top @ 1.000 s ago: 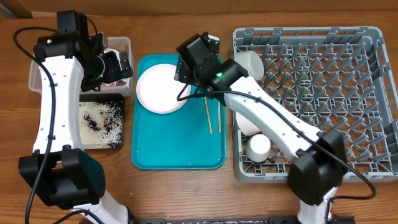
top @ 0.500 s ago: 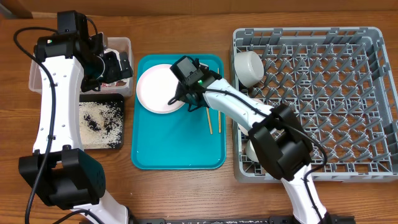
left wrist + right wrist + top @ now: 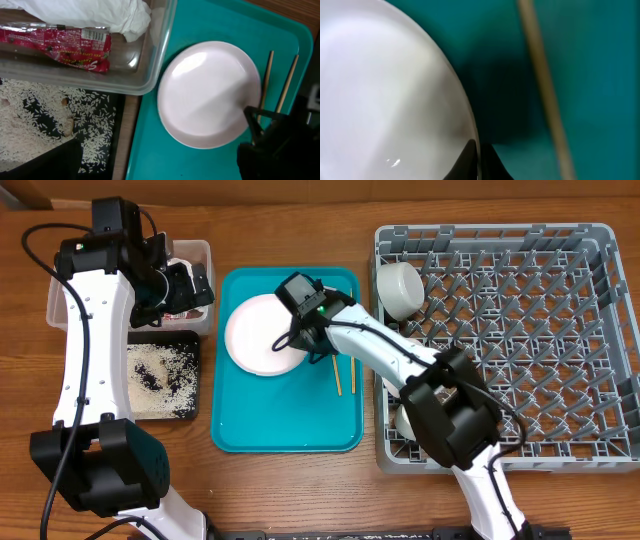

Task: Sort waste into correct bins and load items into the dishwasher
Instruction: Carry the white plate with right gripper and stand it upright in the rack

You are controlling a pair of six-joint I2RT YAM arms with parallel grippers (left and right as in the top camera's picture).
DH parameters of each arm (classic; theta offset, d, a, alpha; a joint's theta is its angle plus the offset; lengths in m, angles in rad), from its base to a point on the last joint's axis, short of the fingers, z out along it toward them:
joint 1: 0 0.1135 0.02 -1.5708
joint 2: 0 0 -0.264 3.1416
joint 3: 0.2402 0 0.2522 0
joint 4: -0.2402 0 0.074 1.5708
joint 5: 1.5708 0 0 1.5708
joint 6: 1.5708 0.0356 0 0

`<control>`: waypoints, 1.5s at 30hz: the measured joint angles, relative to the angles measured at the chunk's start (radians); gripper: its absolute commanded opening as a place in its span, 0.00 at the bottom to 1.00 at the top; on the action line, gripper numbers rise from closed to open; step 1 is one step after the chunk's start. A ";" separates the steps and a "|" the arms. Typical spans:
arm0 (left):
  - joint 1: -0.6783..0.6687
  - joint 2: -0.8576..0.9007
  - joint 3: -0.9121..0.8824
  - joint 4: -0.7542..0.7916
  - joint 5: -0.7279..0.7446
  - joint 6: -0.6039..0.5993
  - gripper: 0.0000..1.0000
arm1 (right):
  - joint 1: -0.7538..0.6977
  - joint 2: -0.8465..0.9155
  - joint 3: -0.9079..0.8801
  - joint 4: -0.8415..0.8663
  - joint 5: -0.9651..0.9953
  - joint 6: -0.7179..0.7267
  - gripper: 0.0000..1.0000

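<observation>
The white plate [image 3: 255,335] is lying in the far-left part of a teal tray [image 3: 290,415] at the middle of the wooden desk [image 3: 300,485]. The right gripper [image 3: 302,346] is reaching in from the right-edge side and meeting the plate at its right rim, so the plate is spreading away to the left of the fingers [image 3: 492,162]. In the right wrist close-up, two dark tips are sitting either side of the rim with only the rim between them; they are apparently pinching it. The grey dish rack [image 3: 540,380] is filling the right half of the desk, so the plate is probably heading rightward, and the right arm [image 3: 420,365] is the nearer one for that carry.

Two wooden chopsticks [image 3: 336,370] are lying just right of the fingers, long axes running from far edge toward near edge, directly across that path. A white bowl [image 3: 400,283] is occupying the rack's far-left corner, and the right arm's own links are stretching over the rack's left column.

The left gripper [image 3: 190,285] is hovering near the far-left corner over the clear tub [image 3: 159,57], fingers apart and empty. The tub is holding a crumpled napkin [image 3: 90,12] and a red wrapper [image 3: 60,42]; rice [image 3: 30,125] is lying in the black tray [image 3: 150,383] just nearer the near edge.
</observation>
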 measured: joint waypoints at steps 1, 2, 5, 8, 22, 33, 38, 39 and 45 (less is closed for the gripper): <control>0.000 0.000 0.000 0.000 0.000 0.000 1.00 | 0.000 -0.033 0.011 -0.064 0.067 -0.020 0.04; 0.000 0.000 0.000 0.000 0.000 0.000 1.00 | -0.001 -0.073 0.021 -0.096 0.127 -0.043 0.04; 0.000 0.000 0.000 0.000 0.000 0.000 1.00 | -0.005 -0.219 0.051 -0.161 0.344 -0.117 0.04; 0.000 0.000 0.000 0.000 0.000 0.000 1.00 | -0.006 -0.428 0.091 -0.238 0.671 -0.191 0.04; 0.000 0.000 0.000 0.000 0.000 0.000 1.00 | -0.202 -0.466 -0.063 -0.415 1.235 -0.268 0.04; 0.000 0.000 0.000 0.000 0.000 0.000 1.00 | -0.246 -0.463 -0.345 -0.230 1.201 -0.270 0.04; 0.000 0.000 0.000 0.000 0.000 0.000 1.00 | -0.246 -0.463 -0.387 -0.210 1.120 -0.267 0.70; 0.000 0.000 0.000 0.000 0.000 0.000 1.00 | -0.246 -0.462 -0.388 -0.203 1.100 -0.267 0.76; 0.000 0.000 0.000 0.000 0.000 0.000 1.00 | -0.246 -0.467 -0.285 -0.317 0.946 -0.267 0.80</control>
